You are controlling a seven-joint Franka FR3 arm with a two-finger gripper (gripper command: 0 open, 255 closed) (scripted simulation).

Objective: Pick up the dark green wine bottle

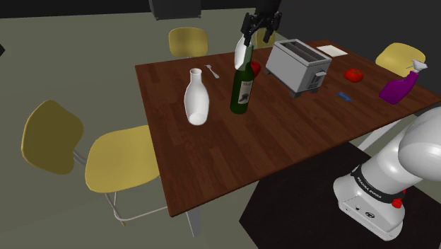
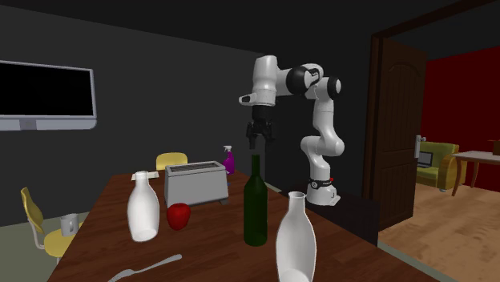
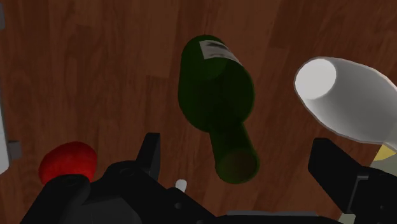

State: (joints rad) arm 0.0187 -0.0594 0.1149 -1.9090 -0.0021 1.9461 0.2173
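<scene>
While the gripper [image 1: 259, 33] hangs above the desk [image 1: 212, 163] with its two fingers [image 3: 150, 154] spread wide and nothing in its hold, the step in hand is judged to be the descent onto the dark green wine bottle [image 3: 215, 89]. In the wrist view the bottle's open mouth lies between the fingers with clear space on either side, so no contact exists yet. The bottle stands upright on the dark wooden desk, directly beneath the gripper. Centre the neck between the fingers before lowering, then hold the approach vertical. Lower until both pads bracket the straight part of the neck below the lip. Close only when the pads face the same band of glass, since an uneven close is likely to tip a tall bottle with a narrow base. The surface looks smooth, so a firm hold is advised, followed by a straight upward lift. Near the bottle, on one finger's side, stands a white vase [image 3: 343, 95], and the open finger on that side could strike it; keep sideways corrections small. A round red object [image 3: 67, 164] lies low on the opposite side and should not interfere. Farther off, a toaster [image 1: 300, 65] and, beyond it, a purple spray bottle [image 1: 399, 88] stand well apart from the approach path.
</scene>
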